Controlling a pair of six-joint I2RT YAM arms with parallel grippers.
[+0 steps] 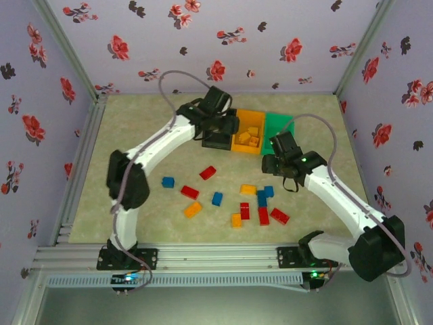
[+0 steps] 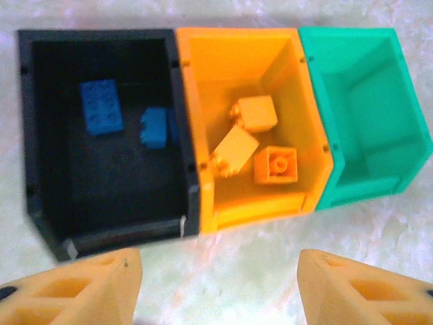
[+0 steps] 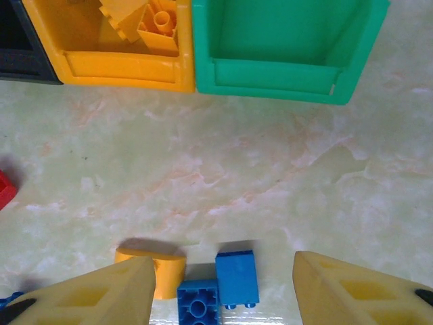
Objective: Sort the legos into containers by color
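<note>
Three bins stand in a joined row at the far middle of the table (image 1: 135,128), walls touching: black bin (image 2: 40,135), orange bin (image 2: 270,206), green bin (image 2: 369,183). The left gripper (image 2: 220,257) hangs by the row with the black and orange bins ahead of its tips. Its fingers (image 2: 74,288) are spread and released, with marbled surface showing between them. The left wrist view looks down into the bins: two blue bricks (image 2: 101,105) lie on the black floor, three orange-yellow bricks (image 2: 276,164) are heaped in the orange bin, and the green floor is bare. The right gripper (image 3: 223,264) is also released, fingers (image 3: 358,288) wide apart and gripping nothing. A broad strip of bare tabletop runs from the bin fronts to its tips. The right wrist view picks up a blue pair (image 3: 237,276) and an orange-yellow piece (image 3: 162,271) low between the fingers, the piece partly hidden behind one finger. A red corner (image 3: 5,189) shows at the frame edge. The top view gives the whole scatter: loose bricks (image 1: 217,198) in red, blue and orange-yellow across the near-centre. They lie well apart from the floral side walls (image 1: 40,101) and from the metal rail (image 1: 203,256) at the near edge. Open floor lies beside the scatter on the left arm's side and along both side edges.
</note>
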